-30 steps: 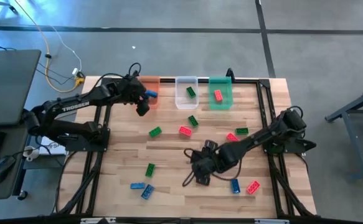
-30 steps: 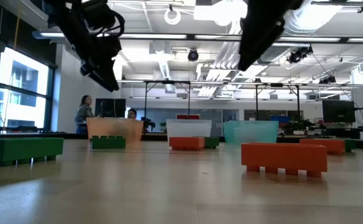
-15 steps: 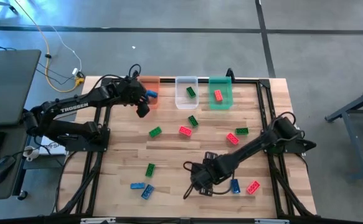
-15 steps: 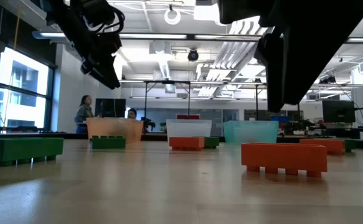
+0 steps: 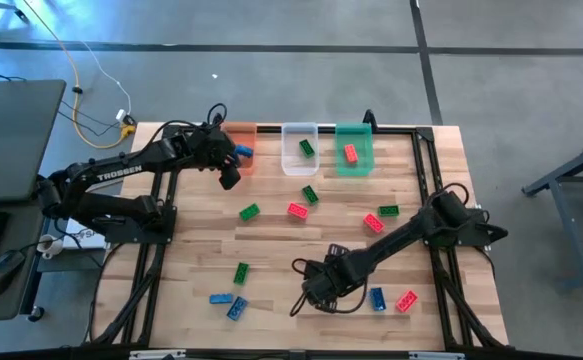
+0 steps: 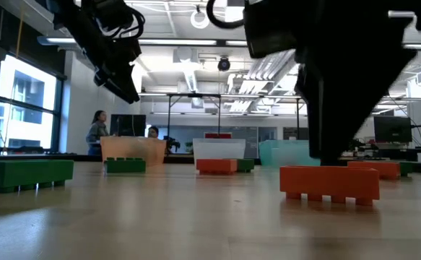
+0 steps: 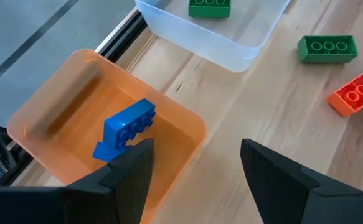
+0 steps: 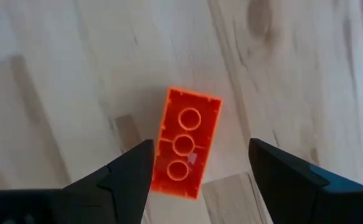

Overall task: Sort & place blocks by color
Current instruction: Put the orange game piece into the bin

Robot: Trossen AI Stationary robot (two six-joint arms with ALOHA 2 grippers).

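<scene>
A red block (image 8: 185, 149) lies flat on the table, studs down, and shows in the low view as the red block (image 6: 329, 184). My right gripper (image 8: 200, 149) (image 5: 316, 290) points down over it, open, one finger on either side and not touching. My left gripper (image 7: 197, 149) (image 5: 229, 170) hangs open above the near left corner of the orange bin (image 7: 56, 118), which holds a blue block (image 7: 126, 127). The clear bin (image 5: 299, 160) holds a green block (image 5: 306, 148). A red block (image 5: 351, 153) lies in the green bin (image 5: 354, 165).
Loose blocks lie across the table: green (image 5: 249, 211) (image 5: 310, 195) (image 5: 388, 211) (image 5: 241, 272), red (image 5: 297, 210) (image 5: 373, 222) (image 5: 406, 301) and blue (image 5: 221, 298) (image 5: 237, 309) (image 5: 377, 298). The three bins stand along the far edge. Two people sit in the room beyond.
My right gripper has come down and toward the table's near edge, tipping steeper, and now stands low over the red block with its fingers still apart. The blocks have stayed in place.
</scene>
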